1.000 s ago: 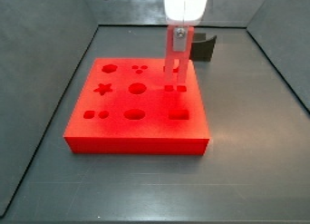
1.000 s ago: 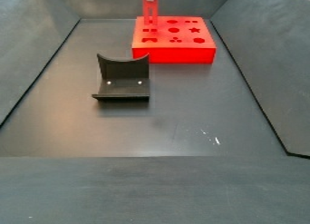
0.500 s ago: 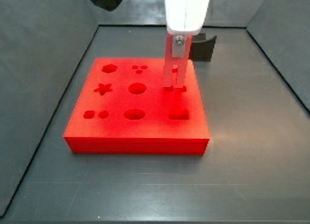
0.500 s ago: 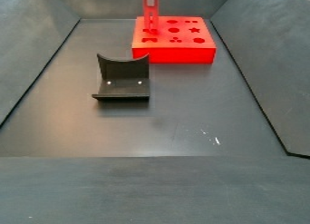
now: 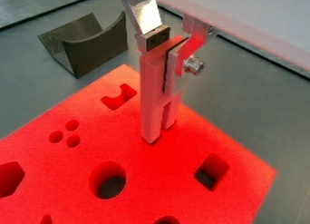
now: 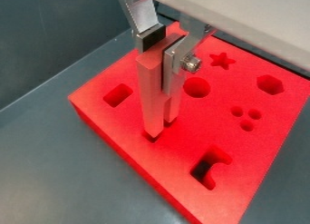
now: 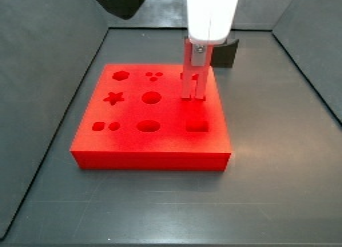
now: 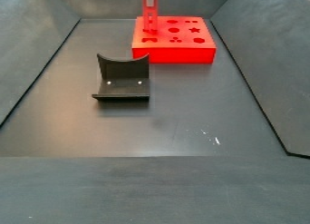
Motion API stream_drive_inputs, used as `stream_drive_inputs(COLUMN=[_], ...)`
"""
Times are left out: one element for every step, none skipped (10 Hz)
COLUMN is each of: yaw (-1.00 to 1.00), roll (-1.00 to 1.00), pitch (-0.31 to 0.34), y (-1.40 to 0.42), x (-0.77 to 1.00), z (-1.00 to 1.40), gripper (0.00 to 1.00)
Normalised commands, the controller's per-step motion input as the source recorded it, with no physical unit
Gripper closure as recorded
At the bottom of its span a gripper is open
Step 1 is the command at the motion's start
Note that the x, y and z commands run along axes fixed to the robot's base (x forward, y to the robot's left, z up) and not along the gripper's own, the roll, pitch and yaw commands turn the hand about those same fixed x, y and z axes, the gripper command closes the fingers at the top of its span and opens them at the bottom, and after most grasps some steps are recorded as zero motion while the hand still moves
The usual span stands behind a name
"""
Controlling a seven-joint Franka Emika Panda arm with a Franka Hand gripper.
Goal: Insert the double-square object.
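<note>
The double-square object (image 5: 157, 101) is a slim red peg, upright, held near its top between my gripper's (image 5: 168, 48) silver fingers. Its two prongs point down and meet the top of the wide red block (image 5: 145, 184) at its paired square holes; I cannot tell how deep they sit. In both wrist views the gripper is shut on the peg (image 6: 155, 101), directly above the block (image 6: 260, 141). In a side view the gripper (image 7: 197, 51) holds the peg (image 7: 191, 81) over the block's (image 7: 147, 141) far right part. The peg (image 8: 150, 12) also shows far off in a side view.
A dark grey curved holder (image 8: 121, 78) stands on the floor away from the block (image 8: 182, 48); it also shows behind the block (image 7: 223, 51) and in a wrist view (image 5: 85, 44). The block has star, round, hexagon and square holes. Grey walls ring the floor.
The gripper has moved down with the peg, bringing the prongs from just above the block to its top surface at the paired square holes.
</note>
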Motion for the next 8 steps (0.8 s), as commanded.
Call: stream_drive_inputs(yaw=[0.03,0.04,0.04,0.01,0.0,0.0,0.0,0.0], roll=[0.2,0.18,0.15,0.13,0.13,0.13,0.1,0.1], pitch=[0.0,0.0,0.0,0.0,0.0,0.0,0.0,0.0], y=[0.0,0.0,-0.01,-0.09,-0.14,-0.13,-0.01,0.0], x=[0.09,0.0,0.0,0.0,0.0,0.0,0.0,0.0], z=[-0.12,-0.1,-0.07,-0.04,-0.02,-0.03,-0.08,-0.15], gripper=[1.0,1.0,1.0,1.0,1.0,1.0,1.0,1.0])
